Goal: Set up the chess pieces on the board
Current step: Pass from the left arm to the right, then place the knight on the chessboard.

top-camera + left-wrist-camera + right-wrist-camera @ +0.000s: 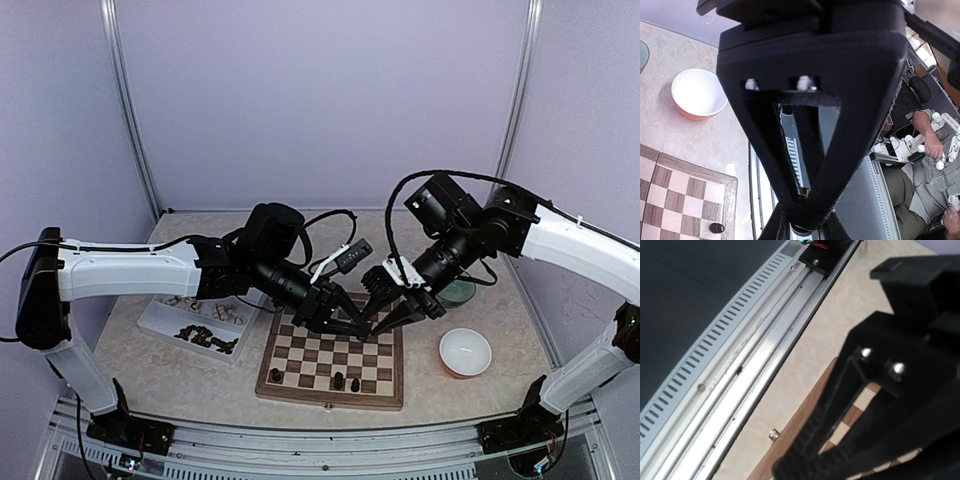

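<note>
On the surface (120, 350) in front of you, the board (300, 396) lies between the two arm bases, its clasp edge towards the rail. Of the chess pieces (338, 380), you can count only three dark ones standing on it, all on the near rank. The middle squares are bare and the far rank is partly hidden by the arms, so you should judge the task barely begun, with nearly both sets left to place. The white tray (150, 318), just left of the board, holds the remaining stock: a cluster of dark pieces on its near side and some cream ones on its far side. The bowl (465, 334), right of the board, is white inside, orange outside, and empty. A pale dish (462, 294) behind the right arm is half hidden, so you cannot tell its contents. The left pincer (352, 322) hangs over the board with its fingers drawn together at the tips. The wrist view does not settle whether a piece sits between them. The right pincer (395, 315) faces it closely, and its jaws are partly open.
</note>
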{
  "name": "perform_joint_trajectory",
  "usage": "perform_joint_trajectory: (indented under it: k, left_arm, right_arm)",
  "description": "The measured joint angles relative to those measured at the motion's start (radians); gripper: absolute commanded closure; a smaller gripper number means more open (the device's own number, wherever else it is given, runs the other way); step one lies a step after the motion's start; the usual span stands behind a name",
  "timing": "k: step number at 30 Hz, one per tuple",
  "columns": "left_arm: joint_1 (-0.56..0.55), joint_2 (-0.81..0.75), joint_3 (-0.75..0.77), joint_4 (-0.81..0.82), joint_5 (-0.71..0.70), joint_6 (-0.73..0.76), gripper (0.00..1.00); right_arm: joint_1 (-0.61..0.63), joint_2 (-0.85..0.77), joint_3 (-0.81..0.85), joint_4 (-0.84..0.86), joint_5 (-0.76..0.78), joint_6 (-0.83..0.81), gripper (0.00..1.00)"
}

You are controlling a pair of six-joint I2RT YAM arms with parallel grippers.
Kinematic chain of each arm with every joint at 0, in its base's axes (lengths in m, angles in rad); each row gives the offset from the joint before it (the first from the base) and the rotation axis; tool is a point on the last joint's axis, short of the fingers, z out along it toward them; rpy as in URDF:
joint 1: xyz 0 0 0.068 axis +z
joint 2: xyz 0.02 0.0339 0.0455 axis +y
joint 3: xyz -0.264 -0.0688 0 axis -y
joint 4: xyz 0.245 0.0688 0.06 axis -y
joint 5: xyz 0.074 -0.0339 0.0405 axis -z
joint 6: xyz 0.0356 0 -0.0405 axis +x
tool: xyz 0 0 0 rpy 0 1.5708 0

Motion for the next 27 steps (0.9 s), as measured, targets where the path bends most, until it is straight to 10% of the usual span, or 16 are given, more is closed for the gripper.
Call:
perform_joint_trajectory:
  k: [5,14,27]
  left_arm:
    - [0.003,0.000,0.000,0.004,0.018,-0.010,0.79]
    - [0.049,-0.010,0.012,-0.063,-0.046,0.021,0.56]
    - [0.377,-0.285,-0.132,-0.042,-0.670,0.129,0.54]
  right_arm:
    - [0.000,-0.004,-0.003,0.007,0.001,0.010,0.96]
    - [0.000,-0.008,-0.007,0.019,0.077,0.024,1.00]
    - [0.032,0.164,0.081,-0.144,0.417,-0.072,1.00]
